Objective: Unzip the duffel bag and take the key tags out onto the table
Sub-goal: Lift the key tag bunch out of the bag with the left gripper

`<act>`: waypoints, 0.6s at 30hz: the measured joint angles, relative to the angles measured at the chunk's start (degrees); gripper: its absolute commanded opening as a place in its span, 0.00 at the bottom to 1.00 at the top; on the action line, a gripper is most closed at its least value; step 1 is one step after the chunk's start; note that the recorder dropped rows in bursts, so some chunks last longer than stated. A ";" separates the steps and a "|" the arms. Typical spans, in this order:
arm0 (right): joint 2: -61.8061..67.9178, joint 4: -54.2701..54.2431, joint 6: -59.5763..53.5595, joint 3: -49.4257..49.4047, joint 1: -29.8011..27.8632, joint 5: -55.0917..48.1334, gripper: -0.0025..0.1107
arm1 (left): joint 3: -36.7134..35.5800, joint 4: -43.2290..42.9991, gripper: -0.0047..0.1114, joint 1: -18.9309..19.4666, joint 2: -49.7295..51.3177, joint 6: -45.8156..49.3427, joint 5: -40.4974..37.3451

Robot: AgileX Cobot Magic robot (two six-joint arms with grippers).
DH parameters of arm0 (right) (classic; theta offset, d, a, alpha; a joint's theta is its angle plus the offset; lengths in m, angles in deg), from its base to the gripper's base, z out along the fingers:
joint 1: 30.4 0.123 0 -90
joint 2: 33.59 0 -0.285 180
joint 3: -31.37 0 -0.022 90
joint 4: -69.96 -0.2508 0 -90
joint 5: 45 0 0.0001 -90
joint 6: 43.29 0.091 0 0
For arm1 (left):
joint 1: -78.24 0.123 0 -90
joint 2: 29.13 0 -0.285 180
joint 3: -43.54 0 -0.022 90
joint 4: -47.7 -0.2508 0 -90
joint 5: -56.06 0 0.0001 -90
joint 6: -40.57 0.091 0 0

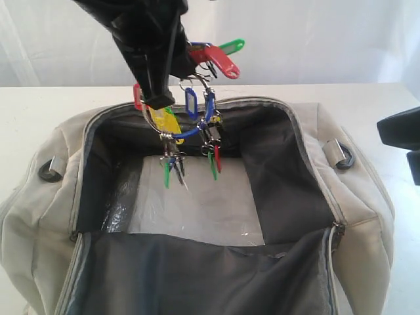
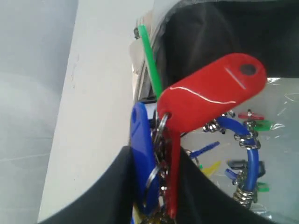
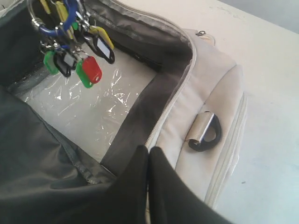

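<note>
Closed tight, the left gripper (image 1: 156, 98) on the cluster of small yellow, red, green and blue plastic key tags (image 1: 191, 125) on metal rings, pinching near the top, with the remainder dangling free below. Hanging over the gaping mouth of the large cream-beige fabric duffel bag (image 1: 367, 197), above the crinkled clear plastic sheet (image 1: 197, 203) on the dark-lined floor; hard to tell whether wholly clear of the rim. Unzipped wide, by the look of it, with the near flap folded down, hence an open way up and out. Parked off the bag's right end, the right gripper (image 3: 148, 186), black fingers pressed together on nothing, probably held aside to leave room. Judged partway through the removal: out of the bag's depths but not yet on the wide flat white table (image 1: 59, 105). Next, probably a carry sideways past the rim before lowering, minding the dangling rings, liable to snag on the zipper edge.
</note>
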 measured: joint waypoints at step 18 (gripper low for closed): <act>0.00 0.50 1.97 0.00 0.00 -0.68 0.02 | -0.25 -10.91 0.04 8.39 -15.89 -3.75 -18.17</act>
